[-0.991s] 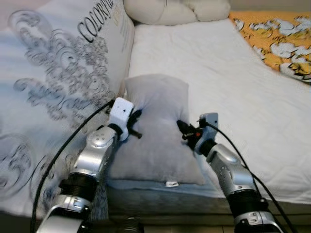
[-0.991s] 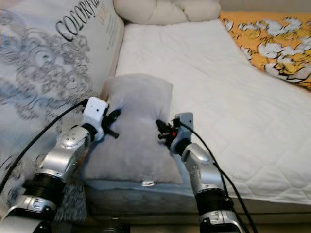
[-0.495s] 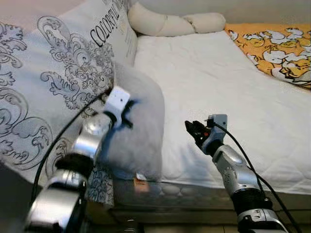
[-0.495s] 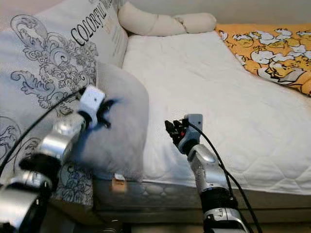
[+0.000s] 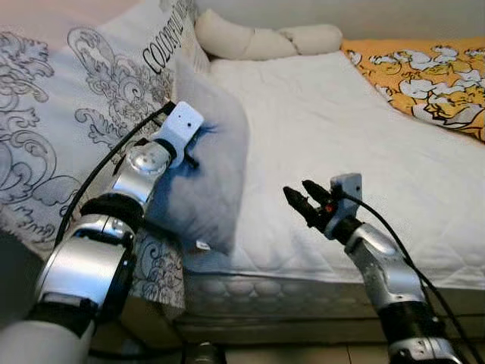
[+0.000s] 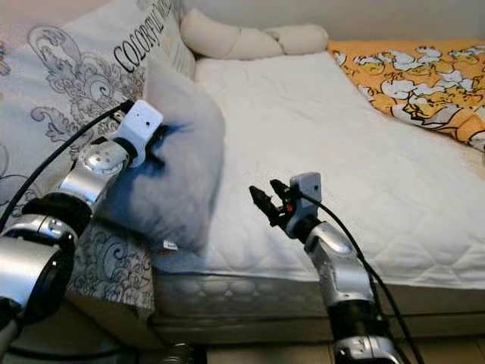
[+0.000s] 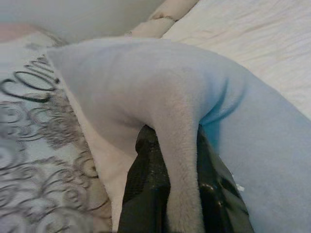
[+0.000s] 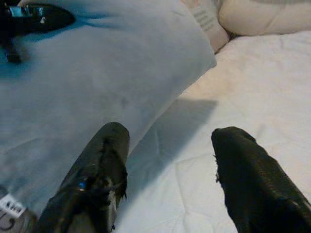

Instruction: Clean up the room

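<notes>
A grey pillow (image 5: 208,171) is lifted off the white mattress (image 5: 318,129) at the bed's left side, tilted on edge against a large patterned cushion (image 5: 83,129). My left gripper (image 5: 194,148) is shut on a fold of the pillow's edge (image 7: 180,160); the black fingers (image 7: 146,194) pinch the fabric from both sides. My right gripper (image 5: 302,203) hovers open over the mattress near the front edge, apart from the pillow (image 8: 87,82), with nothing between its fingers (image 8: 102,160).
Two cream pillows (image 5: 265,39) lie at the head of the bed. An orange patterned blanket (image 5: 424,72) covers the far right. The patterned cushion with lettering stands along the left. The mattress front edge (image 5: 303,292) runs below my arms.
My left gripper has raised the pillow higher and further left against the patterned cushion. My right gripper has opened wider and stays over the mattress. The camera shifted slightly.
</notes>
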You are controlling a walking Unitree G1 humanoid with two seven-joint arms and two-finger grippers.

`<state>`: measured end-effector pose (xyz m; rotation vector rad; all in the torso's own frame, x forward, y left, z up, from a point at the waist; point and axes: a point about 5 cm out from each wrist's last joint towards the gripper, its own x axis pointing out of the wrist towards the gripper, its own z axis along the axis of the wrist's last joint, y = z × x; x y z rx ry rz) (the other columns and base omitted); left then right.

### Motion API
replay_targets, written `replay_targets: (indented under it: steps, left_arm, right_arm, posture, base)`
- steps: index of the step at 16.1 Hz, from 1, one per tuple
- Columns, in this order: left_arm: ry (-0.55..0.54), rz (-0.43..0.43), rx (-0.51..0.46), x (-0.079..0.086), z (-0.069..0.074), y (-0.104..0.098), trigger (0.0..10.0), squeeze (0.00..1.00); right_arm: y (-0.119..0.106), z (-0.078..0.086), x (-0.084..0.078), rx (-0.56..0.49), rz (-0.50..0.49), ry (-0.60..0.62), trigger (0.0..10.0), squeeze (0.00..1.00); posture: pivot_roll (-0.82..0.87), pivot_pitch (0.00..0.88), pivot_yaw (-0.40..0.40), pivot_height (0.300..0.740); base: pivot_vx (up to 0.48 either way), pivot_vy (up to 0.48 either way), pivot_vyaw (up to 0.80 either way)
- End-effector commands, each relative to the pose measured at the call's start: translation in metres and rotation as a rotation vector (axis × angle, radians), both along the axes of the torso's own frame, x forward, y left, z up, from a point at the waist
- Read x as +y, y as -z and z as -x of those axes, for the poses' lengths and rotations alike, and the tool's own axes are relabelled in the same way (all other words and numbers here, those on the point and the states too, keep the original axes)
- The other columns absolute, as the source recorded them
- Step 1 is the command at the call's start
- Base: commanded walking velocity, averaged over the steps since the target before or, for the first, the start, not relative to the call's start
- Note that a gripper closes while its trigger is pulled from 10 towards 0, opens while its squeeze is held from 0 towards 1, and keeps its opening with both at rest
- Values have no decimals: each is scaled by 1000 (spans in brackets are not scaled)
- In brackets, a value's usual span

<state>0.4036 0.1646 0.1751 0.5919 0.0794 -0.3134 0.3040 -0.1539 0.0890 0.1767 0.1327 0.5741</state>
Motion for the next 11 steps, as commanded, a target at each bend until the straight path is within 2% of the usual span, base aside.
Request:
replay_targets:
  steps: [1,2,3,4,5,6,8,11]
  left_arm:
    - [-21,1,-80,2,-5,-19,10000,0]
    - [-30,91,-77,-1,-6,-20,10000,0]
    - [-3,263,-41,-10,-4,-15,10000,0]
    - [37,343,-17,-20,-1,-8,10000,0]
    - [103,352,-18,-34,5,2,10000,0]
    - [139,363,-19,-43,10,9,10000,0]
    - [228,423,-20,-65,29,28,10000,0]
    - [248,462,-8,-75,39,37,10000,0]
  right_arm:
    - [-3,0,0,-8,21,-13,10000,1000]
    - [-6,1,-5,-17,25,26,10000,1000]
    - [-9,3,-10,-32,35,92,10000,1000]
    - [-10,3,-12,-37,36,139,10000,1000]
    - [-11,5,-13,-41,36,181,10000,169]
    - [-10,7,-13,-35,46,211,10000,0]
    - [-8,12,-10,-20,24,262,10000,0]
    - [-8,16,-9,-14,-7,310,10000,0]
  posture:
    - [-20,0,119,740]
    - [-33,0,127,740]
    - [-39,0,127,740]
    - [-36,0,122,740]
    - [-32,0,115,740]
    - [-27,0,105,740]
    - [-14,0,77,740]
    - [-6,0,63,740]
  base:
    - [0,0,0]
    - [0,0,0]
    - [0,0,0]
    - [0,0,0]
    - [0,0,0]
    - [0,0,0]
    - [0,0,0]
    - [0,0,0]
